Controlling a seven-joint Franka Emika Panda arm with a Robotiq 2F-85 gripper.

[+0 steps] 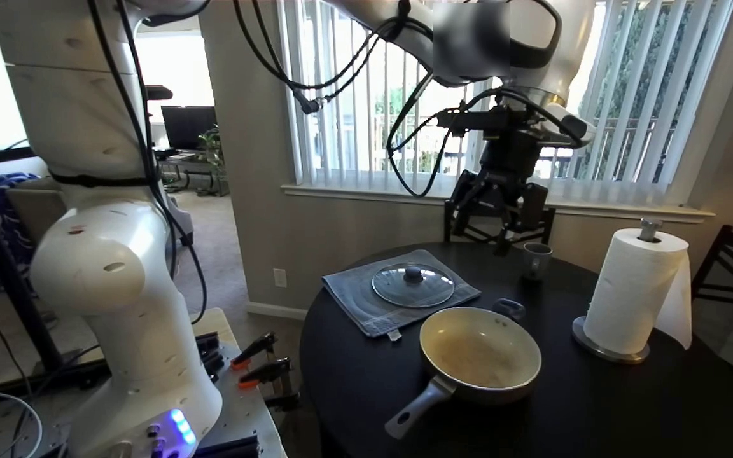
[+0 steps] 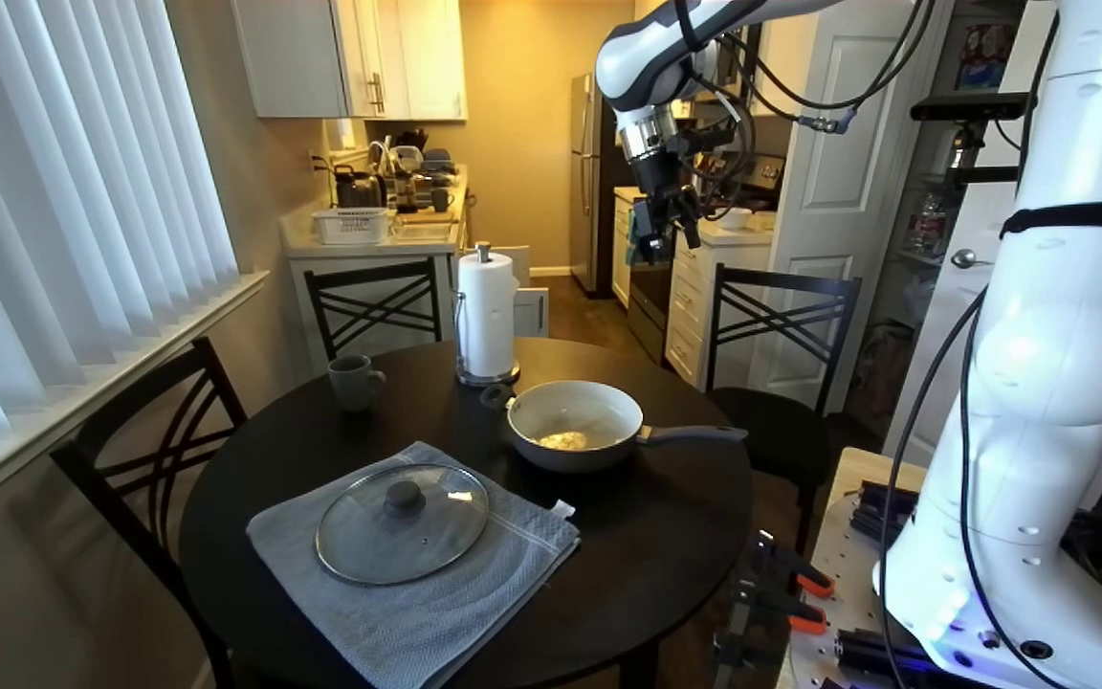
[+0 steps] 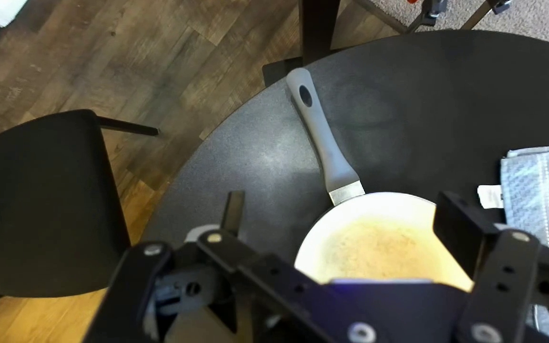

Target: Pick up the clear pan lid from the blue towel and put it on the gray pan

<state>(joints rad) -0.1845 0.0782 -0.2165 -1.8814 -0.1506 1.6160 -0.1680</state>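
Observation:
The clear pan lid [image 1: 412, 290] lies flat on the blue towel [image 1: 352, 298], knob up. Both also show in an exterior view: the lid [image 2: 388, 536] and the towel [image 2: 474, 598]. The gray pan [image 1: 481, 346] stands beside the towel, uncovered, its handle pointing away from the paper roll; the pan also shows in an exterior view [image 2: 575, 421]. My gripper [image 1: 499, 216] is open and empty, high above the table; it also shows in an exterior view [image 2: 668, 237]. In the wrist view my fingers [image 3: 346, 216] stand wide apart over the pan [image 3: 384, 247]. Only the towel's edge [image 3: 548, 190] shows there; the lid is nearly all out of view.
A white paper towel roll [image 1: 637, 292] stands upright on the dark round table [image 1: 595, 420], near the pan. A gray mug [image 1: 536, 259] stands near the table's edge. Dark chairs [image 2: 781, 330] surround the table. A window with blinds [image 1: 366, 127] is behind it.

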